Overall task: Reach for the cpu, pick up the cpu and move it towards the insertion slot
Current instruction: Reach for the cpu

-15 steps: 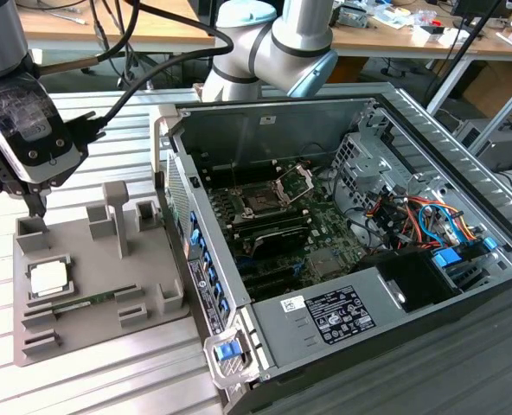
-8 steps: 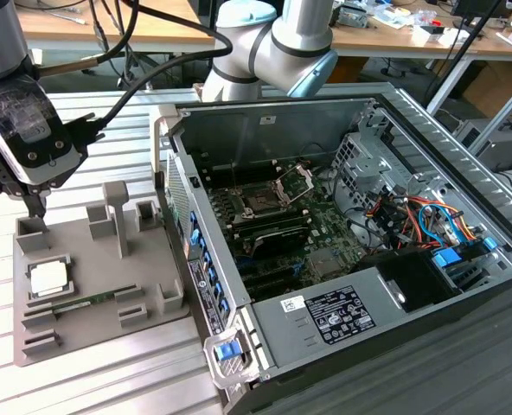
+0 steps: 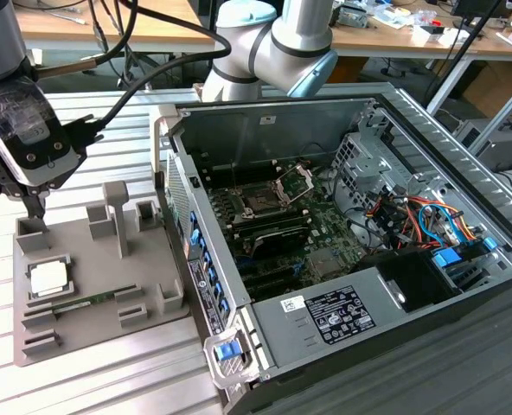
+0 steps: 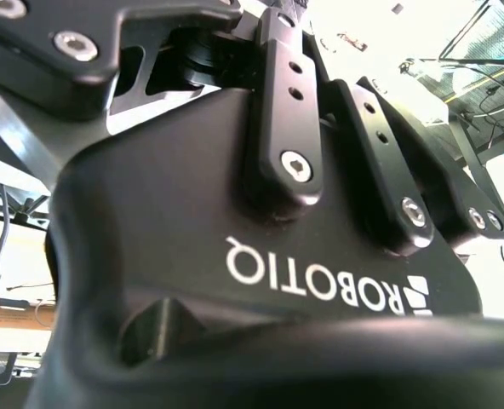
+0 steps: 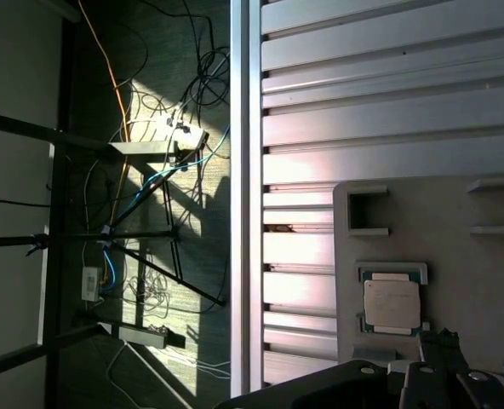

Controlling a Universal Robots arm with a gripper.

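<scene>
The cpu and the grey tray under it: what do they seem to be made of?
The cpu seems to have a metal lid: it is pale silver-beige and smooth, with a soft sheen where light falls on it. The tray looks like plastic: it is a uniform matte grey without shine, shaped into blocky posts and recesses. Whether it was moulded or printed cannot be told.

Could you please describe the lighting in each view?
Exterior view: soft, even light on the cpu and insertion slot. First wrist view: hard sunlit patch and long stand shadows on the floor. Second wrist view: gripper housing dark against a blown-out background.
</scene>
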